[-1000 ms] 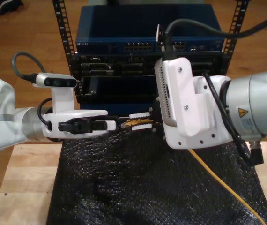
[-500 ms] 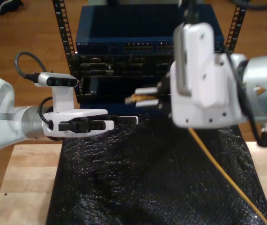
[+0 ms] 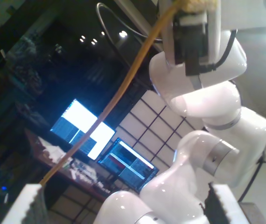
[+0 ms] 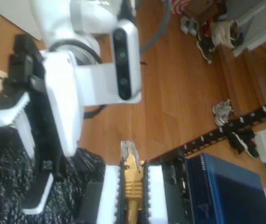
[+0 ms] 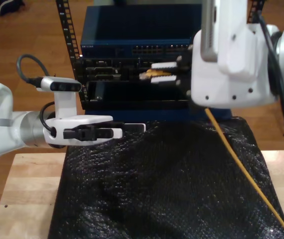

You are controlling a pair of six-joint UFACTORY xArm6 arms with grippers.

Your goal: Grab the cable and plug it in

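Black bubbly mat [image 5: 157,189] covers the wooden worktop [image 5: 27,199]. Behind its back edge stands a dark rack [image 5: 127,59]. My second gripper [image 5: 162,72] pinches the cable [image 5: 244,167] near its plug, up by the rack. My first gripper [image 5: 132,128] is spread wide, holding nothing.

Exterior view: evenly lit and soft, with the black mat [image 5: 157,189] glinting and the rack [image 5: 132,74] dark. First wrist view: dim room, glowing monitors [image 3: 81,128], bright glare at upper right. Second wrist view: bright, slightly blurred, warm wooden floor [image 4: 179,84].
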